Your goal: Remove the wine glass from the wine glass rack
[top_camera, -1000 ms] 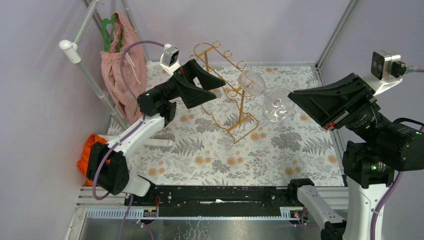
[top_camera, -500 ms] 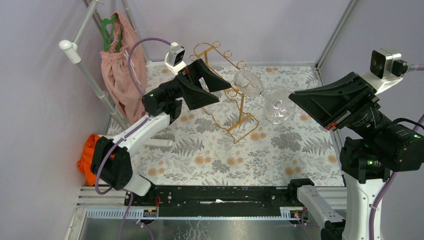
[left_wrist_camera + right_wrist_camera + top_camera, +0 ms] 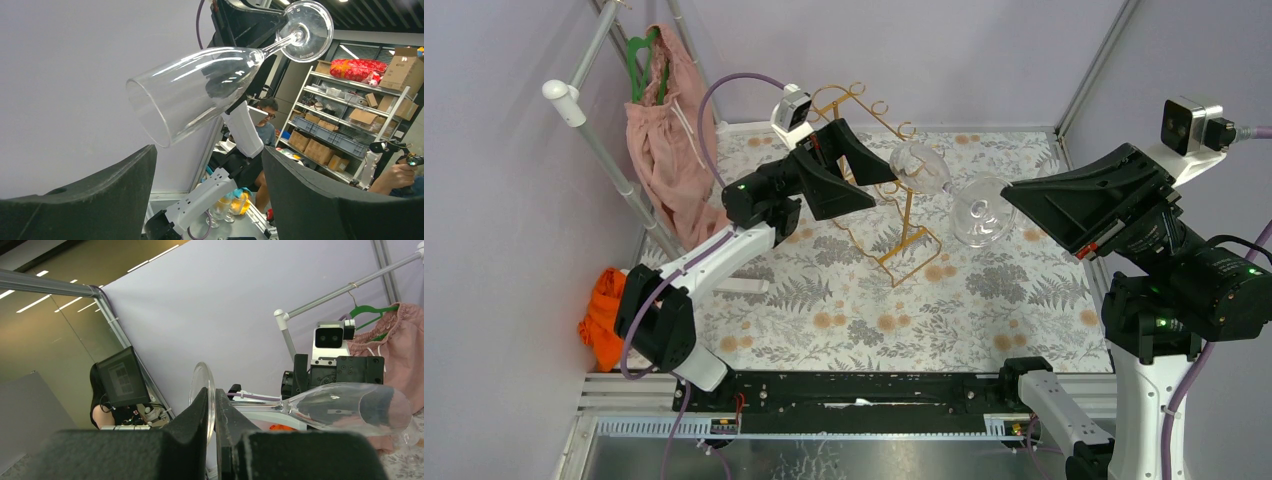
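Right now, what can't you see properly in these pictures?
Top view: where the right pincer grips the wine glass; its black casing covers the fingertips.
Both wrist views: the wine glass rack, out of frame, so glass-to-rack contact is unclear.
Top view: the orange bundle, partly behind the left arm.

Wine glass rack on floral table

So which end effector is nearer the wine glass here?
Right. The right end effector is shut on the foot of the wine glass; the left end effector is open, just short of its bowl.
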Robot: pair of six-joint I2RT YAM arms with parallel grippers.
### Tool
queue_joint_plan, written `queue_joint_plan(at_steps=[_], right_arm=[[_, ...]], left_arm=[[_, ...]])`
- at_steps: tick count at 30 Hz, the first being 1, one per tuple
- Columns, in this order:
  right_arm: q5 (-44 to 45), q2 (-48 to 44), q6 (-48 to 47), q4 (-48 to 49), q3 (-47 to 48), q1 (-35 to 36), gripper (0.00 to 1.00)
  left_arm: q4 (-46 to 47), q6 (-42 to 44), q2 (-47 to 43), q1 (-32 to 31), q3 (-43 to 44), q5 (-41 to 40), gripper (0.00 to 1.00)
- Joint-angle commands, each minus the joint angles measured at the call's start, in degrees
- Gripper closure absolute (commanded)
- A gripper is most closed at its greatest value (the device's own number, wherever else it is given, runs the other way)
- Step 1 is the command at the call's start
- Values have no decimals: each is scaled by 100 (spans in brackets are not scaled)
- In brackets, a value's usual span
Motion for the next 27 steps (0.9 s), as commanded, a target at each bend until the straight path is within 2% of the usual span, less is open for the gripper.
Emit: queue_joint_plan(at_steps=[1, 8, 11, 15, 23, 27], right_arm=[[-66, -24, 73, 329, 100, -13, 100], [-97, -69, 64, 222, 36, -9, 100], [-87, -114, 107, 330, -156, -8, 100], [-50, -144, 486, 862, -468, -9, 100], [266, -321, 1440, 2608, -1476, -10, 100], [423, -512, 1518, 2812, -1907, -16, 100]], left_arm=[[155, 88, 85, -75, 200, 8, 15], [43, 99, 159, -82, 379, -44, 15], [268, -135, 178, -98, 473, -71, 15], [406, -196, 60, -140, 438, -124, 15], [454, -104, -380, -302, 213, -182, 16], [440, 36, -853, -308, -133, -272, 20]])
